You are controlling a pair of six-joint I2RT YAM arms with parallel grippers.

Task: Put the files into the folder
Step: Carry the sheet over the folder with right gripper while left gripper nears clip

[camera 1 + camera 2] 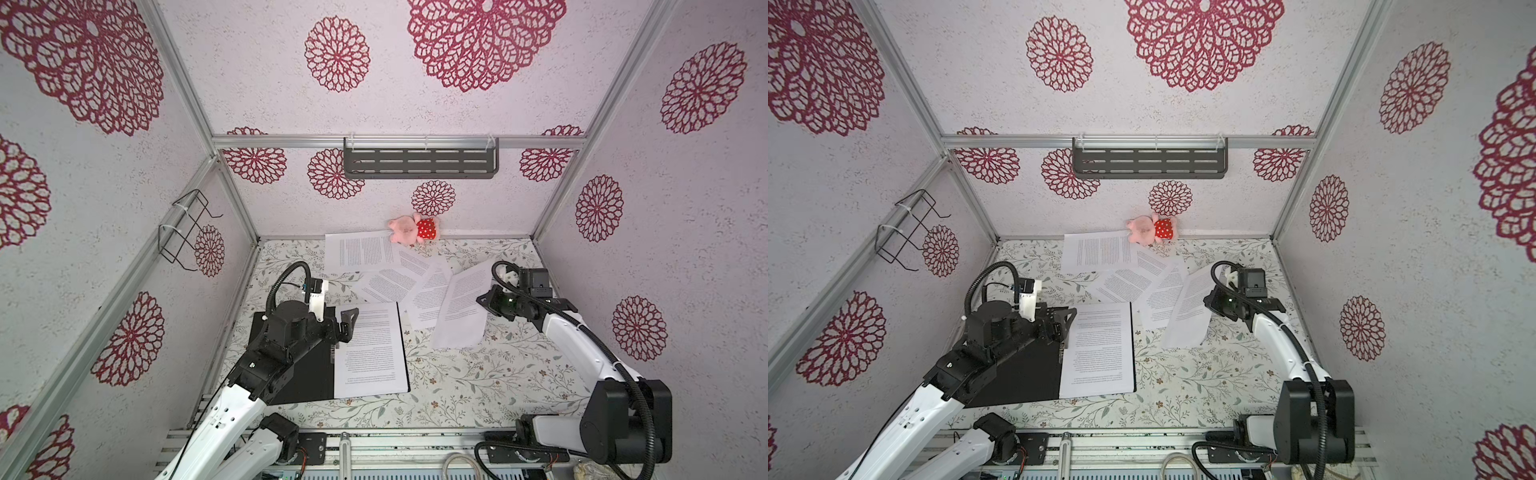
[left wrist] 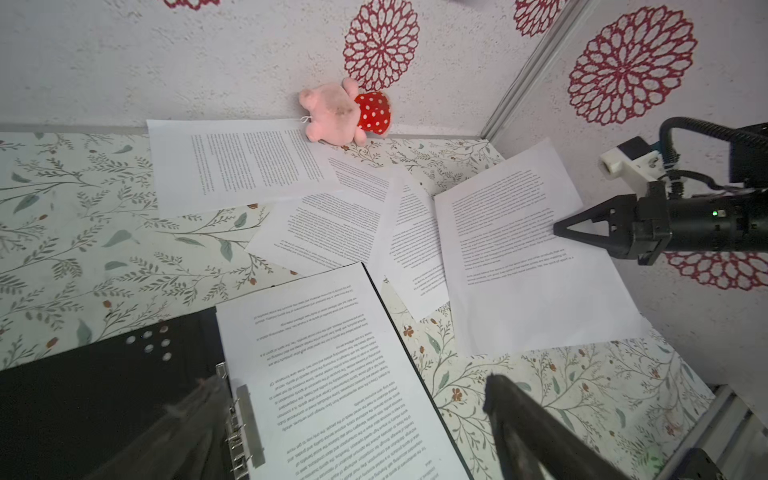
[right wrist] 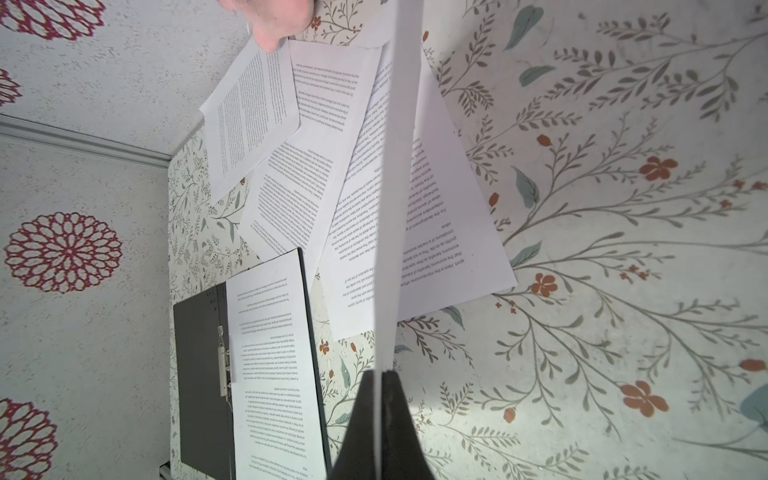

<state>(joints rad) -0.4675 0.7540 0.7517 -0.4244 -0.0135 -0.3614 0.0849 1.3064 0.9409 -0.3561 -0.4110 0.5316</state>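
My right claw (image 1: 481,300) is pinched shut on the long right edge of one sheet (image 1: 461,309), lifting that side. The sheet's long axis runs from the back wall toward the front. The folder (image 1: 305,374) lies open flat to its left on the tabletop (image 1: 478,386), spine running the same way, one page (image 1: 370,349) on its right half. My left claw (image 1: 348,325) hangs spread wide above the spine's far end. Other files (image 1: 388,282) lie fanned beyond the folder.

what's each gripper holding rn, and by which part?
Right gripper is shut on a paper sheet, pinching its long edge on the right arm's side. Left gripper is open over the folder, holding nothing.
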